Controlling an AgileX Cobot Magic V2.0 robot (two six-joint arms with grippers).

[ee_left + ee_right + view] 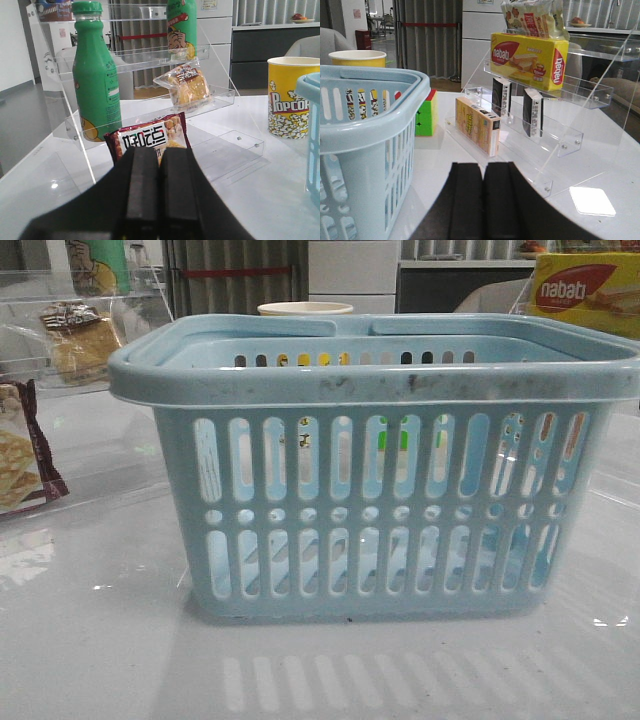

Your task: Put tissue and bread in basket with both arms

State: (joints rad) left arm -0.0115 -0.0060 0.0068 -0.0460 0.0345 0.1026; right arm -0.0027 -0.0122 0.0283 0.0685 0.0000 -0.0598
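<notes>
The pale blue basket (375, 470) stands in the middle of the table; its edge shows in the left wrist view (312, 105) and its corner in the right wrist view (370, 100). The bread (187, 87) lies in its clear packet on a clear shelf step, also in the front view (80, 340). Two small black tissue packs (501, 97) (532, 114) stand upright on the right-hand clear shelf. My left gripper (159, 155) is shut and empty, short of the crackers and the bread. My right gripper (483, 170) is shut and empty, beside the basket, short of the shelf. Neither gripper shows in the front view.
A maroon-edged cracker packet (150, 137) leans just beyond the left fingers, and a green bottle (95, 85) stands beside it. A popcorn cup (290, 100) stands behind the basket. On the right are a yellow wafer box (530, 57), an orange box (477, 125) and a colour cube (425, 117).
</notes>
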